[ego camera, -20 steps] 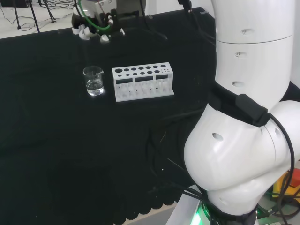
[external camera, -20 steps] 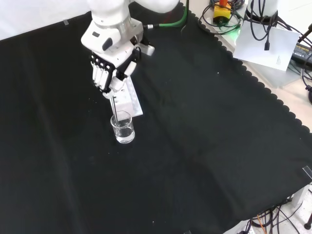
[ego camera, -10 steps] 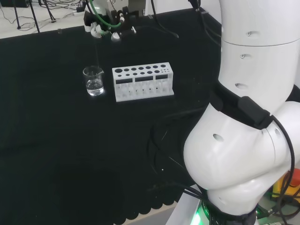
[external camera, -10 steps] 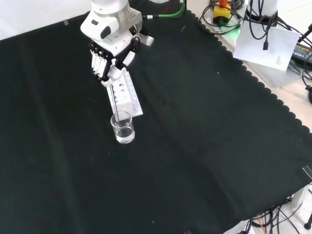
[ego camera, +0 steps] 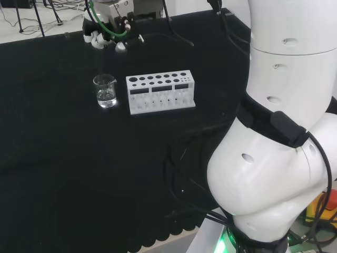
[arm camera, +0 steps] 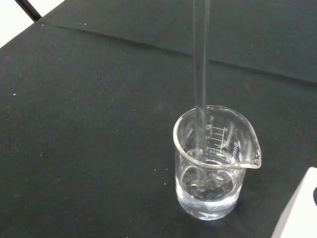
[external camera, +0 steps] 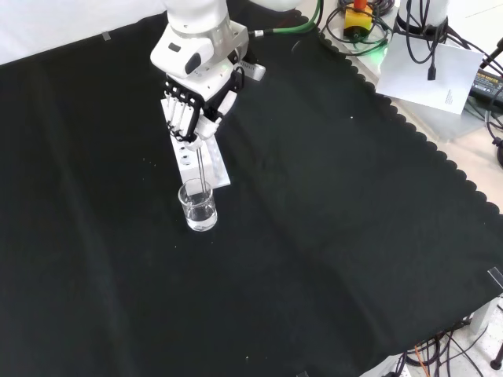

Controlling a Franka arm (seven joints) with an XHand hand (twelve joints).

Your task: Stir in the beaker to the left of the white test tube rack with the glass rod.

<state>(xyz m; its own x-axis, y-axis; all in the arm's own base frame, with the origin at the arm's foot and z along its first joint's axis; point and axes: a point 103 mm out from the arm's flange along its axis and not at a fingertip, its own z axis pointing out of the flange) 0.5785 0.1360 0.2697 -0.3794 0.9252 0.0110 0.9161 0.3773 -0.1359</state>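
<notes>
1. The cloth (external camera: 330, 236) covers the bench under everything. It gives no hold to light glassware, so in my judgement the stirring should be slow enough that nothing slides on it.

2. The hand (external camera: 191, 118) hangs above the bench in the front view, its fingers curled round the top of the rod. It sits higher in that view than the beaker, with the rod hanging down from it.

3. The rack (ego camera: 160, 93) lies partly under the hand in the front view. In the head view it stands just to the right of the beaker. To do the step well, I would keep the circles small so the hand and rod stay clear of the rack's near end.

4. The beaker (external camera: 197, 206) stands below the hand, at the rod's lower end and just beside the rack. It is upright and holds clear liquid in its lower part, as the wrist view shows. I would keep the rod off the wall and spout, since a sideways knock could tip or shift it.

5. The rod (arm camera: 200, 89) runs from the hand straight down into the beaker. Its tip is in the liquid, near the wall on the side away from the spout. Whether it touches the bottom I cannot tell. Stirring looks to be under way. A steady height with the tip kept submerged should serve best.
</notes>
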